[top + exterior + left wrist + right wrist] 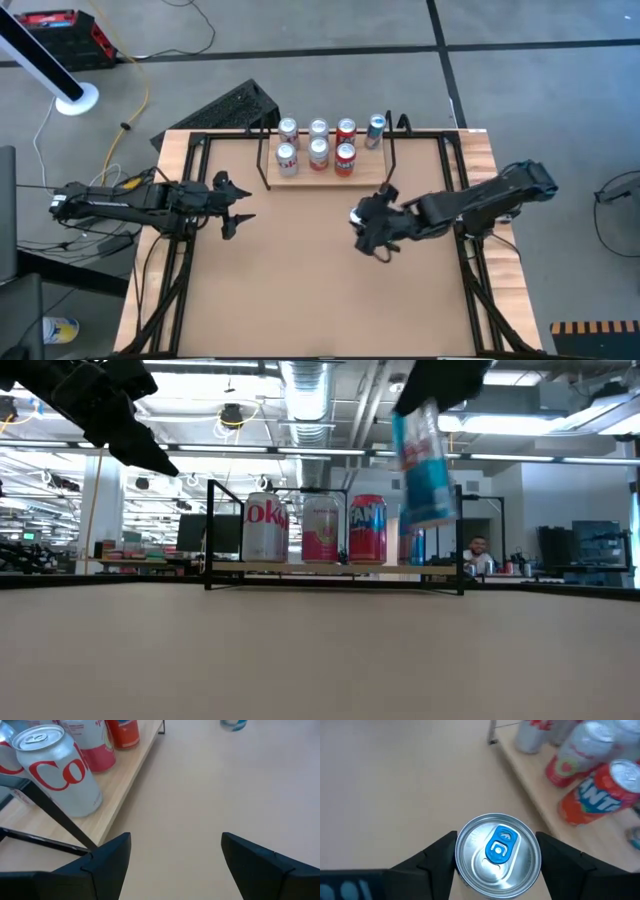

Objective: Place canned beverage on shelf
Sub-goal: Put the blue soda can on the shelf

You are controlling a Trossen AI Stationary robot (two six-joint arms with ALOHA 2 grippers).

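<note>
Table: brown top under both my arms.
Shelf: long axis runs across the table's far edge, seven cans standing on it.
Blue can: lifted clear, upright, slightly tilted, lid up.
My right claw: clamped around the blue can, near the shelf.
My left claw: fingers spread, empty.

On the shelf, the silver can at the end nearest my left claw shows red letters "ok" in the low view and "Co" in my left wrist view, a partly seen Coke name. The orange can two places along reads "AN" there, "ANT" in my right wrist view. I cannot read the pink can between them.
</note>
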